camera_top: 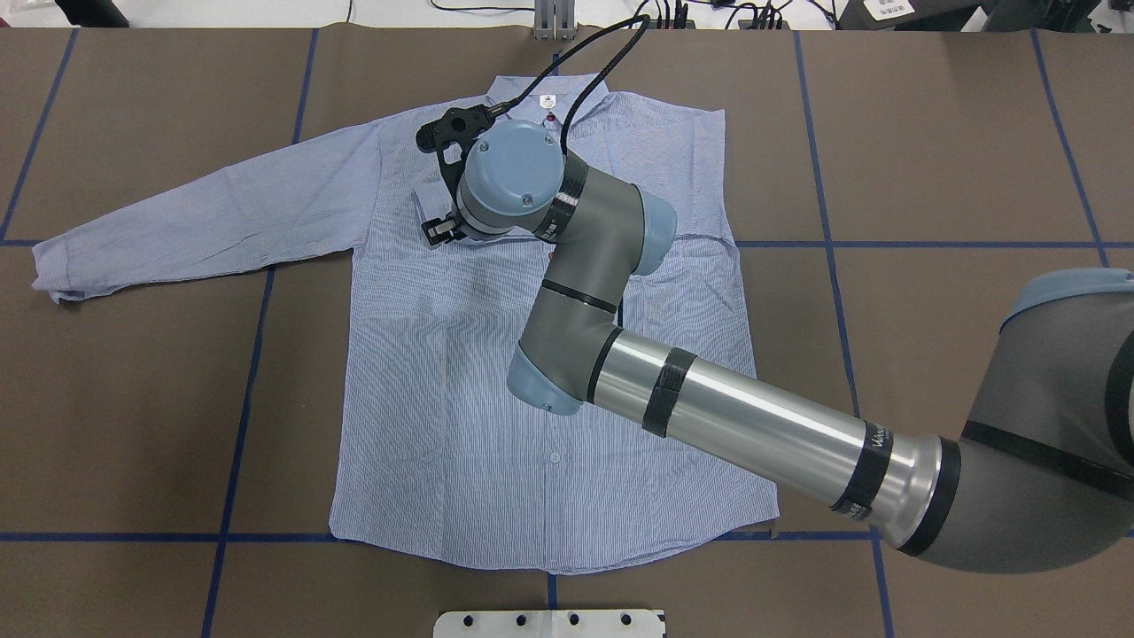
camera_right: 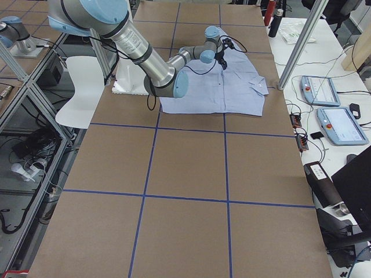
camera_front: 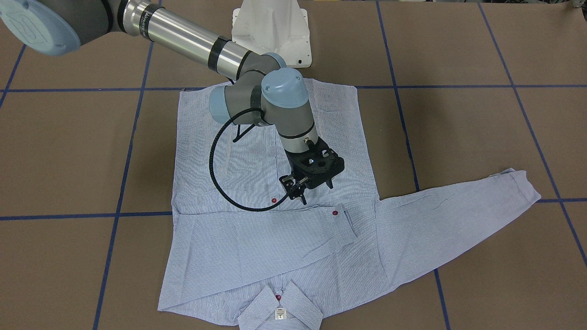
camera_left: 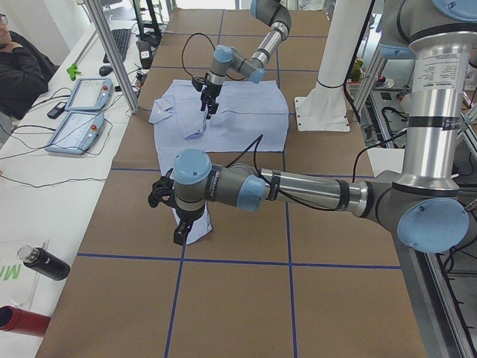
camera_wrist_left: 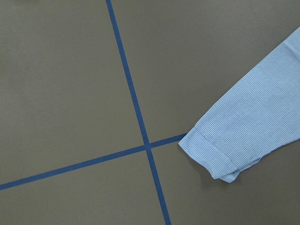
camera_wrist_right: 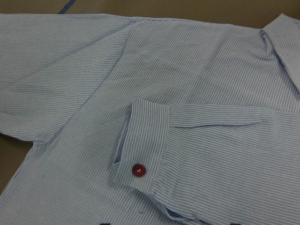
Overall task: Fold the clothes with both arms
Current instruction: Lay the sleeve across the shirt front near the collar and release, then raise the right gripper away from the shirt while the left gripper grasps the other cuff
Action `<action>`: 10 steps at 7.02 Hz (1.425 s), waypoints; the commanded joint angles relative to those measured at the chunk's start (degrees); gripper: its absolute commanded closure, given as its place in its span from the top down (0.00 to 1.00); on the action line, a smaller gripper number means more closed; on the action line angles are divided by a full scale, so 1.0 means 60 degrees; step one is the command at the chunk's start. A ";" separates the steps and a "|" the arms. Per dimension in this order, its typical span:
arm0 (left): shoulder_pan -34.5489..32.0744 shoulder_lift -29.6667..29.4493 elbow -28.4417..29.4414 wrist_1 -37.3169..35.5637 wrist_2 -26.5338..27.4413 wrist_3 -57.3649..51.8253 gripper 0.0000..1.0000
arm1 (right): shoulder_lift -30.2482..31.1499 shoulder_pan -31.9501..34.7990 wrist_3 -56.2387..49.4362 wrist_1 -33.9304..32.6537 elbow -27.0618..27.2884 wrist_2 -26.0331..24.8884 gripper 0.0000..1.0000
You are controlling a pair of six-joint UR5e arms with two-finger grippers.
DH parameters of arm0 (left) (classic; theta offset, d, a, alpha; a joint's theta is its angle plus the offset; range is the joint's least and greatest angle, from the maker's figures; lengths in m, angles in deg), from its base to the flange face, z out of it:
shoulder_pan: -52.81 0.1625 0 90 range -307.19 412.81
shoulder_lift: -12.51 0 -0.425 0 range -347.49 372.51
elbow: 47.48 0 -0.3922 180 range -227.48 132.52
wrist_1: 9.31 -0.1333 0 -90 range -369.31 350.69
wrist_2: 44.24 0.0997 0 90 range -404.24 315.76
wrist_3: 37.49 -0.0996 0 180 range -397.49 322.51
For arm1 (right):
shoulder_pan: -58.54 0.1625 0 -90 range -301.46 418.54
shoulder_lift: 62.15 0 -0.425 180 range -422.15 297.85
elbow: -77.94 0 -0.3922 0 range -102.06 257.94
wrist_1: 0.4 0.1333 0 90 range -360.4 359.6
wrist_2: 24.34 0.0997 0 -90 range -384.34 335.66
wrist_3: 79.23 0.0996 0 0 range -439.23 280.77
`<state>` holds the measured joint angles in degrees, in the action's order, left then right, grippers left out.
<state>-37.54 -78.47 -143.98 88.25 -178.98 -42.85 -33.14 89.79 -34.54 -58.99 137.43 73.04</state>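
Facing the robot, the shirt (camera_front: 257, 256) lay flat on the table (camera_front: 458, 55), front up, collar (camera_front: 279, 302) away from the base. One sleeve was folded across the chest. The right gripper (camera_front: 316, 193) hung over the chest near its cuff (camera_front: 343, 227), fingers spread and empty, which suits a fold already laid.

From overhead, the other sleeve (camera_top: 195, 221) stretched flat toward the robot's left, not yet folded.

From the table's left end, the left gripper (camera_left: 177, 227) hovered beside that sleeve's end, likely placed to take it. Whether it was spread or pressed together could not be told.

Its wrist camera showed only the sleeve end beside crossing tape lines (camera_wrist_left: 146, 146).

The right wrist camera looked down on the cuff's red button (camera_wrist_right: 138, 170).
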 commanded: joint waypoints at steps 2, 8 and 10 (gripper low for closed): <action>0.0174 -0.0100 -0.0030 0.0348 0.0073 0.1221 1.00 | -0.0001 0.0094 0.0067 -0.0877 0.0379 0.0043 0.99; 0.3289 0.0603 0.1721 0.6535 0.2308 0.8761 0.99 | 0.0933 0.2025 0.0360 -0.7003 0.4317 0.2896 0.99; 0.4711 0.0603 0.2341 0.7848 0.3628 1.0846 0.99 | 0.2058 0.2612 0.0302 -0.7651 0.5750 0.3470 0.99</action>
<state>-14.44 -74.90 -132.30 130.23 -161.68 14.46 -25.24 103.34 -32.44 -102.32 166.04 91.99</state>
